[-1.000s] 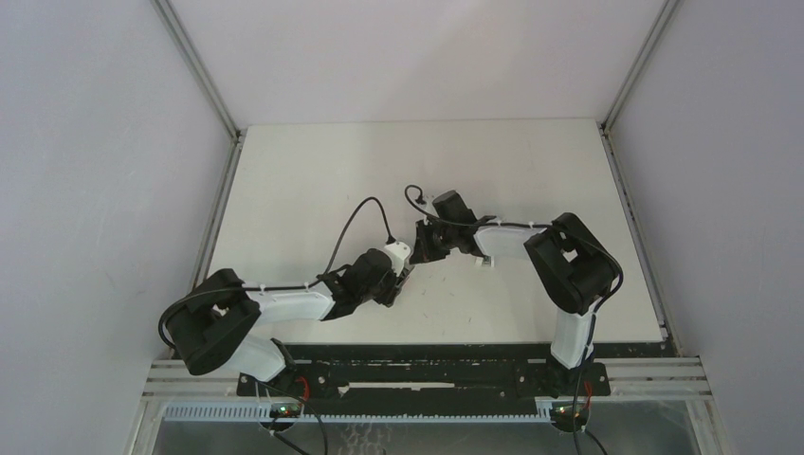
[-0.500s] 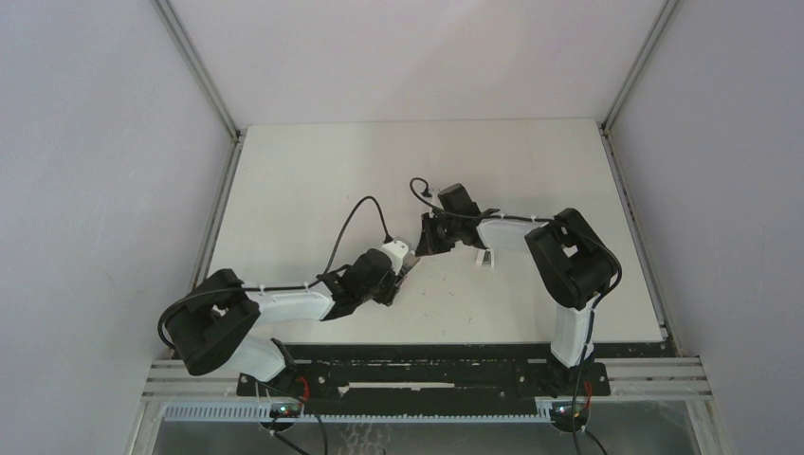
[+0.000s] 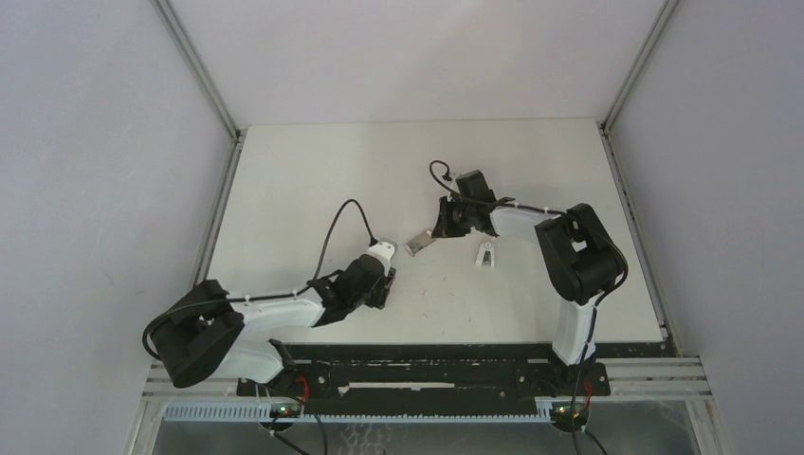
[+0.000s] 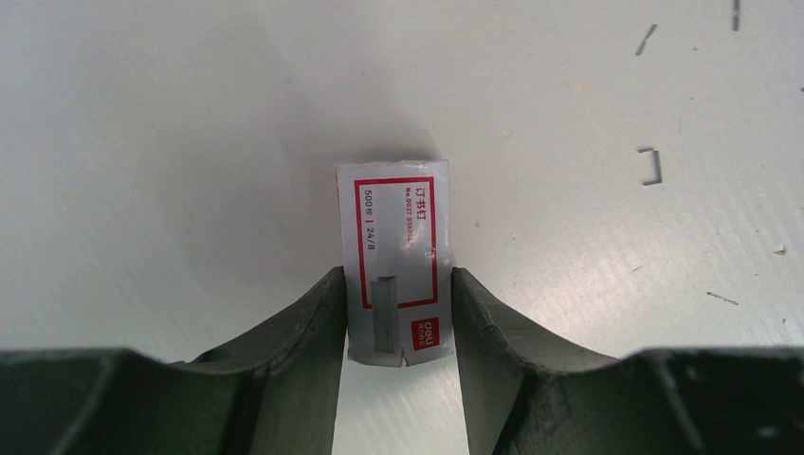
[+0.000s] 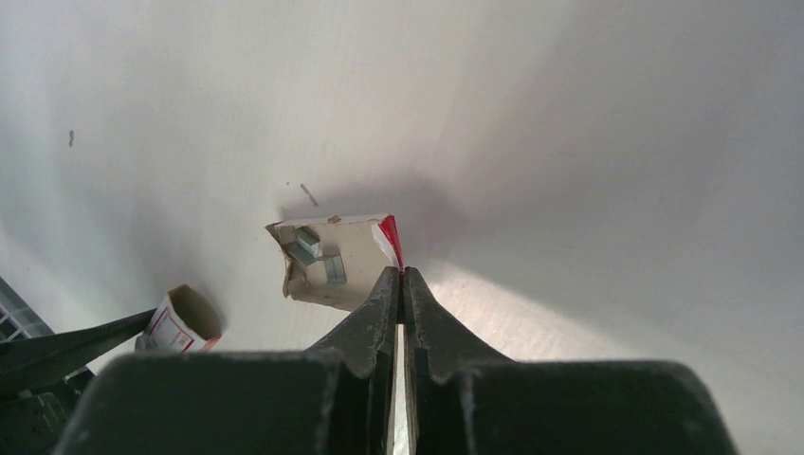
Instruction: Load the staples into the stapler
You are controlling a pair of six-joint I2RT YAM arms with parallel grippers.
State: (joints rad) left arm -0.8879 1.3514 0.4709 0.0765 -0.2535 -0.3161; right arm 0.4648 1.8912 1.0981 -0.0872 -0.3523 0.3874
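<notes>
Staples (image 5: 334, 270) lie loose in torn cardboard tray (image 5: 360, 261), above the table centre. Right gripper (image 5: 399, 275) is closed tight on the tray's red corner, tray pointing toward the left arm. Left gripper (image 4: 398, 277) is narrow, clamping sleeve (image 4: 393, 218) lengthwise: "deli", "500", "24/8". Small white item (image 3: 485, 256), probably the stapler, is nearest the right arm.

Lab test cell: white table (image 3: 313, 180), grey walls (image 3: 95, 171), aluminium framing (image 3: 194, 66).

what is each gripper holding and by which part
The left gripper holds the staple box by the sides of its near end. The right gripper, jaws shut, pinches the torn tray of staples at its red-edged corner.
</notes>
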